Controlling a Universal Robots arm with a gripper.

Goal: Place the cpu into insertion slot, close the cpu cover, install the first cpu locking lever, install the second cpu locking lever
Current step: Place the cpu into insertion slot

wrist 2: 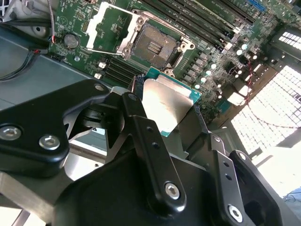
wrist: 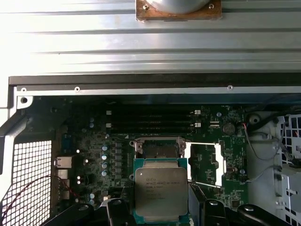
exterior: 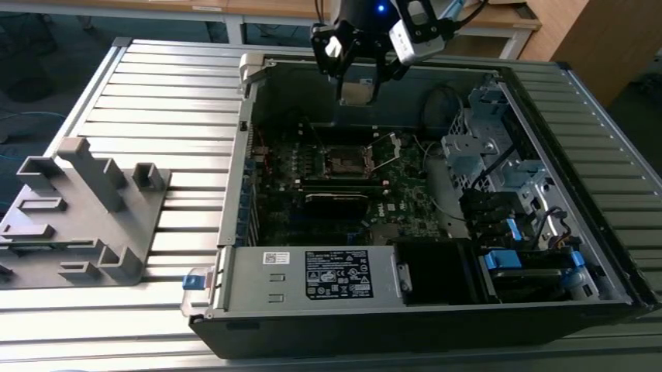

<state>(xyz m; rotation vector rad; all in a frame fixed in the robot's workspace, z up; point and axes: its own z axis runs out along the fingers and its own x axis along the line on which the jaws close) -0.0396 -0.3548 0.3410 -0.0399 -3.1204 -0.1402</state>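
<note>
Grey-topped, green-edged cpu (wrist: pixel 161 193) | gripped by end effector (wrist 2: pixel 165 113) | insertion slot (wrist: pixel 158 150) uncovered

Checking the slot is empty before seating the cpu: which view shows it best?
The second wrist view: the slot lies close and unblocked, cover swung aside. In the first wrist view the held cpu overlaps one edge; the exterior view shows it far off.

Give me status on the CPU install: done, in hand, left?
Done: nothing seated; the square dark-centred insertion slot sits empty, the thin silvery windowed cpu cover flipped open beside it. In hand: the gripper grips the small flat grey-topped cpu. Left: seating, cover closing, both latching steps.
</note>
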